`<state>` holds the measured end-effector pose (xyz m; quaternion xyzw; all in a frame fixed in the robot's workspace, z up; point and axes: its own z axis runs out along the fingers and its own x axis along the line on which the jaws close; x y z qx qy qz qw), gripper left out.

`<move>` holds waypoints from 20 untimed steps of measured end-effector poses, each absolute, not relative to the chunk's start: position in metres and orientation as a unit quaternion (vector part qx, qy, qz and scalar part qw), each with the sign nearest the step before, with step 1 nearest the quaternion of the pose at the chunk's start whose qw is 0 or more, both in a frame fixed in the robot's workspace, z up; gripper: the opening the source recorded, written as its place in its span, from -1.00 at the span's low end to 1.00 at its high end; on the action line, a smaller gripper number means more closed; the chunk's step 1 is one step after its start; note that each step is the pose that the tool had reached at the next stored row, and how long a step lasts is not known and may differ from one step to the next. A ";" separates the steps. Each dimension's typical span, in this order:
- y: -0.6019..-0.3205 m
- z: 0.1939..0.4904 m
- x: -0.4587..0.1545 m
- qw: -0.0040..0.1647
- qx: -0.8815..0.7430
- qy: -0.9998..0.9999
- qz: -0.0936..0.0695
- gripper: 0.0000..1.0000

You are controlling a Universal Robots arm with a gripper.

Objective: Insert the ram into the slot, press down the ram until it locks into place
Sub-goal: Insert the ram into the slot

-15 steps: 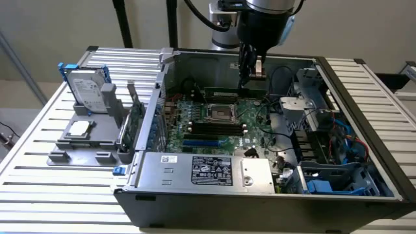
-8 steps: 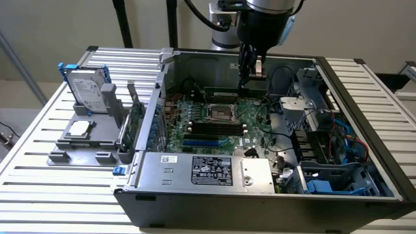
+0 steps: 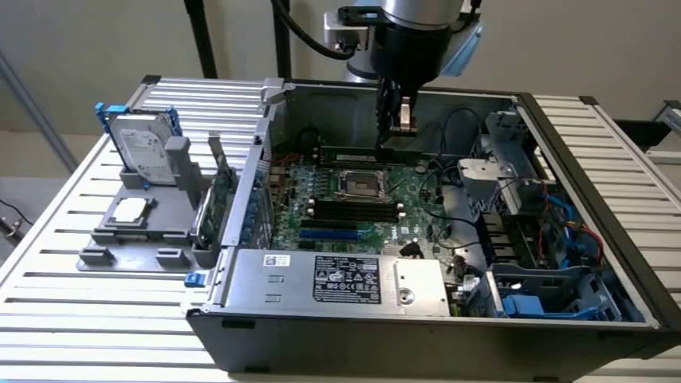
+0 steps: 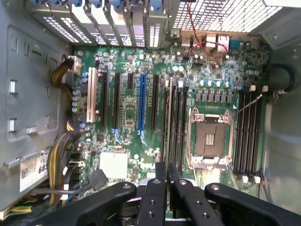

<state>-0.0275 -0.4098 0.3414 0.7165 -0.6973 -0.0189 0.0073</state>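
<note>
A slatted metal table [image 3: 64, 319] carries an open computer case [image 3: 426, 335], its motherboard [image 3: 415, 227] facing up. The arm reaches straight down into the case from above, wrist vertical. The gripper [image 3: 399, 128] [image 4: 167, 167] has its fingers [image 4: 153, 197] drawn close together, pinching the ram [image 3: 352, 150] by its upper edge. The stick hangs level above the board, over the far side of the CPU socket [image 3: 356, 185]. The slot [image 3: 352, 209] [image 4: 175, 122] lies bare on the socket's near side, apart from the ram.
</note>
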 end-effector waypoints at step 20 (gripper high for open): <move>-0.407 0.305 -0.029 0.007 0.716 -0.697 -0.019 -0.74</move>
